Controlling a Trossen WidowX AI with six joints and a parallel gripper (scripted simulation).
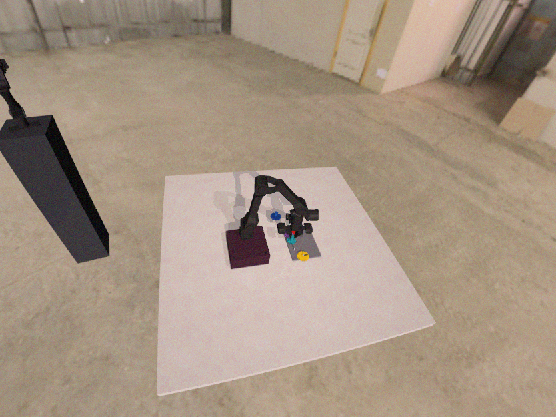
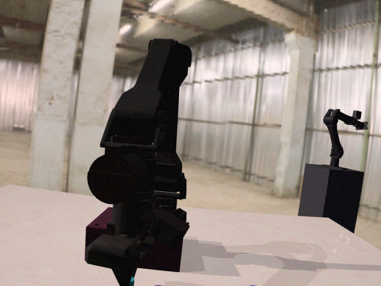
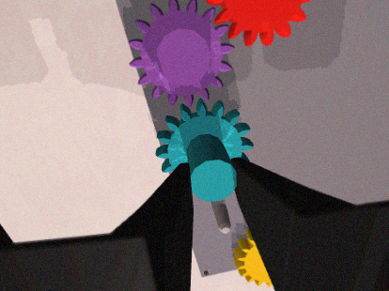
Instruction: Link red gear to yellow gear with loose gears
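Note:
My gripper (image 3: 210,169) is shut on the upright stem of the teal gear (image 1: 291,240) (image 2: 132,281) (image 3: 176,147). The teal gear is over the left part of the grey board (image 1: 311,246) (image 3: 291,125), just below the purple gear (image 1: 286,235) (image 3: 184,56) in the wrist view; its height and what is under it are hidden. The purple gear is on the board, its teeth close to those of the red gear (image 3: 260,17). An empty peg (image 3: 221,215) stands between the teal gear and the yellow gear (image 1: 301,256) (image 3: 254,261), which is partly hidden by a finger in the wrist view.
A blue gear (image 1: 275,216) stands on the white table (image 1: 269,314) beyond the board. The dark red base block (image 1: 248,248) (image 2: 160,256) of the arm is left of the board in the top view. A second arm on a dark pedestal (image 1: 49,192) (image 2: 326,190) stands away from the table.

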